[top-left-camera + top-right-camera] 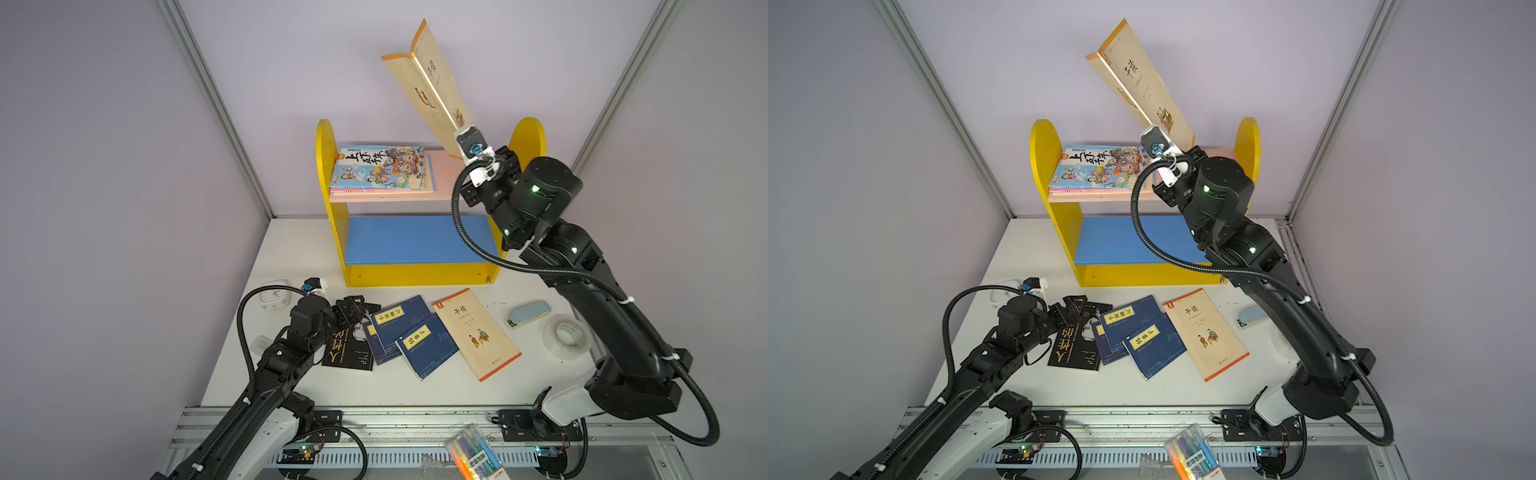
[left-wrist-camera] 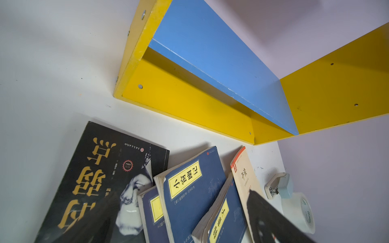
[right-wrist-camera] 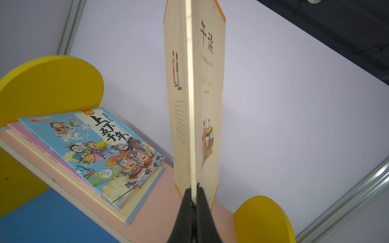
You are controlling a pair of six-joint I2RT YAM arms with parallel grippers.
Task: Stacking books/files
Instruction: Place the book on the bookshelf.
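Observation:
My right gripper (image 3: 194, 197) is shut on the lower edge of a cream book (image 3: 208, 84), holding it raised and tilted above the pink upper shelf (image 1: 442, 174). A stack of cartoon-cover books (image 1: 380, 170) lies flat on that shelf, beside the held book. On the table lie a black book with gold lettering (image 1: 349, 353), three overlapping navy books (image 1: 428, 345) and another cream book (image 1: 478, 332). My left gripper (image 1: 359, 307) hovers open over the black book's far end. Both of its fingers (image 2: 271, 223) show in the left wrist view.
The yellow rack has a bare blue lower board (image 1: 415, 241). A white clock (image 1: 274, 295) stands left of my left wrist. A light-blue stapler (image 1: 528, 313) and a tape roll (image 1: 567, 336) lie at the right. A marker pack (image 1: 473, 453) sits on the front rail.

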